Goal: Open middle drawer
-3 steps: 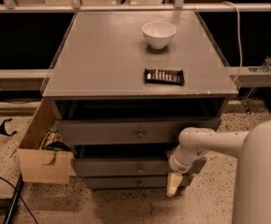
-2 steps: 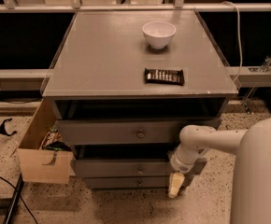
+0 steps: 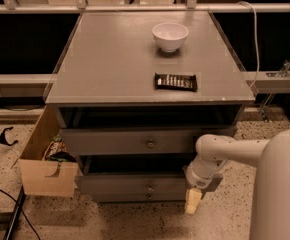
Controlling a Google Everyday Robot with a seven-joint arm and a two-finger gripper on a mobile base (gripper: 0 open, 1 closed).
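The grey cabinet (image 3: 115, 59) has three drawer fronts. The top one (image 3: 110, 141) is the tallest and widest and stands pulled out a little. The middle drawer (image 3: 120, 184) lies below it, with a small round knob (image 3: 150, 188) at its centre. The slimmest front (image 3: 130, 197) sits at the bottom. My gripper (image 3: 192, 201) hangs pointing down at the right end of the middle drawer's front, off to the right of the knob, at the end of my white arm (image 3: 220, 151). It holds nothing that I can see.
A white bowl (image 3: 170, 35) and a dark snack bar (image 3: 175, 82) lie on the cabinet top. An open cardboard box (image 3: 47, 176) stands against the cabinet's left side. A black cable (image 3: 5, 204) runs over the speckled floor at the left.
My gripper has shifted slightly to the right. The middle drawer has moved out a little.
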